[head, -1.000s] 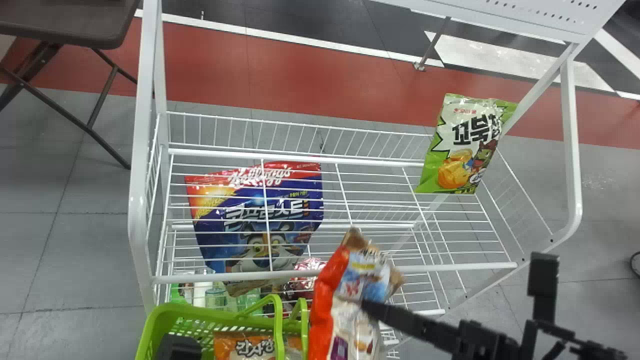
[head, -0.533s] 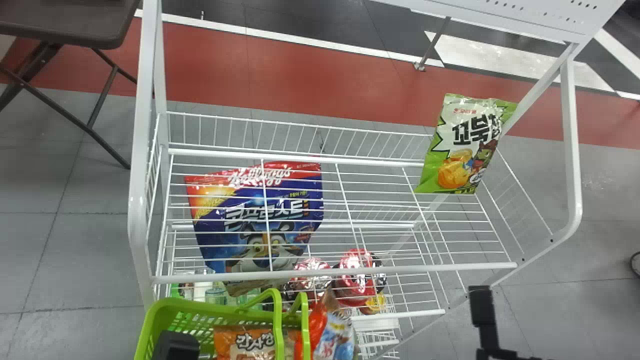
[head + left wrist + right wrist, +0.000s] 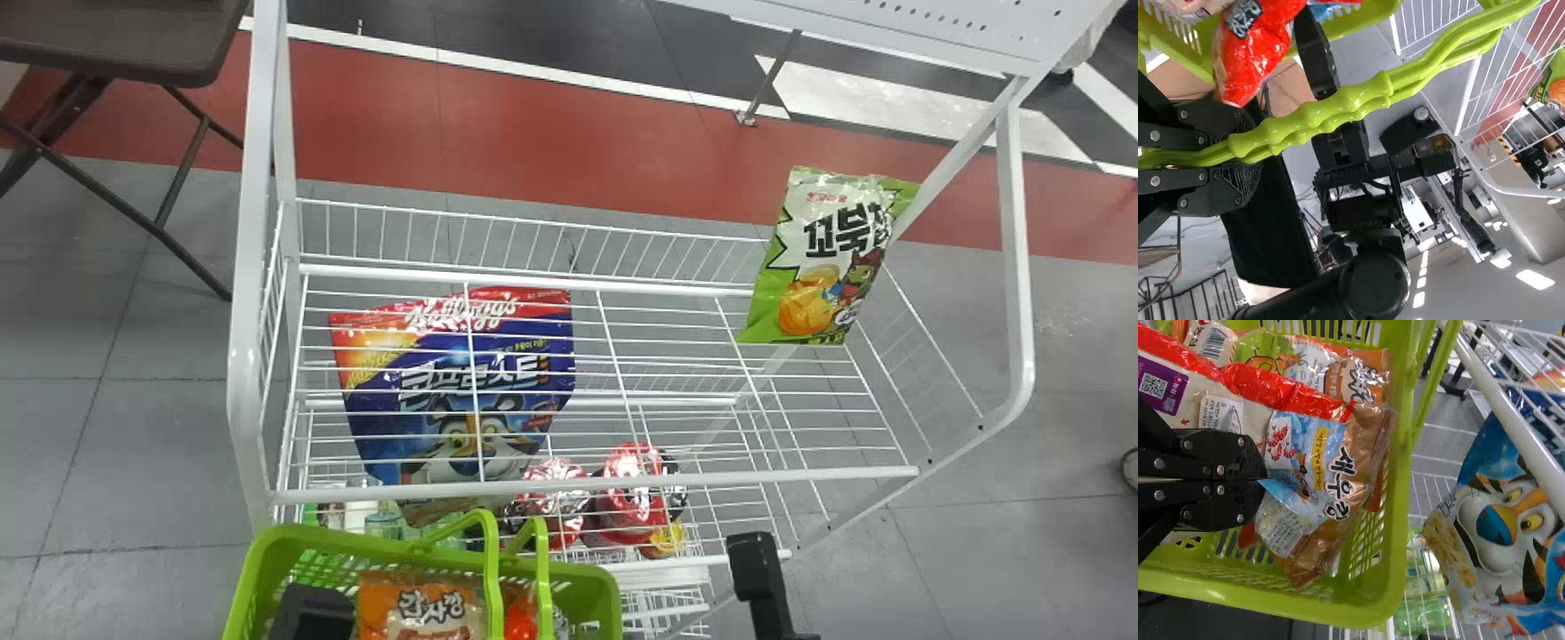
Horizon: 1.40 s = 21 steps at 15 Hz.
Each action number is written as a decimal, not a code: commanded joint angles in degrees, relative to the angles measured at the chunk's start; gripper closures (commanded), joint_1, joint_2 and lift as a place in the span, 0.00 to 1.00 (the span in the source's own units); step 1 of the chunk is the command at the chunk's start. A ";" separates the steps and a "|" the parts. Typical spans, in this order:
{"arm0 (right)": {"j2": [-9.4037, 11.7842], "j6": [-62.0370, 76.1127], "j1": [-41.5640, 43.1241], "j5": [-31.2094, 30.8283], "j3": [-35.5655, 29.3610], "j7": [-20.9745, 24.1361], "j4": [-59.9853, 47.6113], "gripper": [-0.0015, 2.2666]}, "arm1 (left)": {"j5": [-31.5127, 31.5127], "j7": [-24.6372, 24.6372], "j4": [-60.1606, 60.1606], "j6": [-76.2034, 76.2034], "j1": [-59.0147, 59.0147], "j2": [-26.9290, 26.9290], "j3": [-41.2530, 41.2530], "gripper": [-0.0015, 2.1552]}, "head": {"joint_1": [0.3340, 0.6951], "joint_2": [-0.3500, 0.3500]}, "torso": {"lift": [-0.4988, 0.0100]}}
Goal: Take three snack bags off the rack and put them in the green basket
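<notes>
At the bottom of the head view is the green basket (image 3: 582,582), an orange snack bag (image 3: 422,609) inside. Part of my left gripper (image 3: 311,612) shows over its left side; in the left wrist view the left gripper (image 3: 1238,155) is shut around both basket handles (image 3: 1318,117). A black part of my right gripper (image 3: 757,569) stands right of the basket. In the right wrist view the right gripper (image 3: 1261,480) is shut on a red-and-brown snack bag (image 3: 1361,443), within the basket's opening above other bags. A green snack bag (image 3: 822,267) hangs at the rack's right; a blue cereal bag (image 3: 462,391) lies left.
The white wire rack (image 3: 622,484) stands just beyond the basket, its front rail close to the handles. Red-wrapped items (image 3: 631,498) and bottles (image 3: 382,523) are on a lower shelf. A dark folding table (image 3: 116,40) is at the far left.
My right arm has come left and down with the red-and-brown bag, from in front of the rack into the basket's opening. The basket has shifted and tilted slightly.
</notes>
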<state>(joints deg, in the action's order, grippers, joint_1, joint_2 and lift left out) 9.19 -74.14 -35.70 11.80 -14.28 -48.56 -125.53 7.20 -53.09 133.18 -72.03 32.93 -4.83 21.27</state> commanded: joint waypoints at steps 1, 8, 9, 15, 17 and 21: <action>-0.05 1.23 -0.33 -1.34 0.92 3.30 -0.68 0.95 | 0.01 0.00 -0.03 -0.01 -0.06 0.00 0.00 0.68 | 1.00 0.00 | 0.93; -3.48 0.53 -0.77 8.76 -12.44 -1.89 -6.13 0.03 | 0.09 0.26 -0.20 -0.01 -0.24 0.26 -0.35 0.68 | 1.00 0.00 | 0.93; -4.35 2.99 -0.86 9.11 -12.97 -2.94 -7.19 0.03 | 0.09 0.26 -0.38 -0.01 -0.33 0.35 -0.26 0.68 | 1.00 0.00 | 0.93; -9.24 36.21 -7.80 10.26 -7.34 8.93 -16.24 0.05 | -0.17 0.26 -0.91 0.70 -0.33 0.61 -0.08 0.68 | 1.00 0.00 | 0.93; -9.24 39.90 -9.56 10.26 -4.18 17.28 -18.35 0.05 | -0.17 0.18 -0.91 0.70 -0.24 0.52 -0.08 0.68 | 1.00 0.00 | 0.93; -9.24 72.77 -13.78 1.56 5.75 31.16 -16.33 0.05 | -0.17 0.00 -1.26 2.10 0.20 0.35 0.00 0.68 | 1.00 0.00 | 0.93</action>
<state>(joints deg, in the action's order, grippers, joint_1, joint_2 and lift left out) 0.00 -13.90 -48.02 17.08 -12.23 -19.12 -143.27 7.03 -53.07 132.09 -70.48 33.02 -4.37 21.19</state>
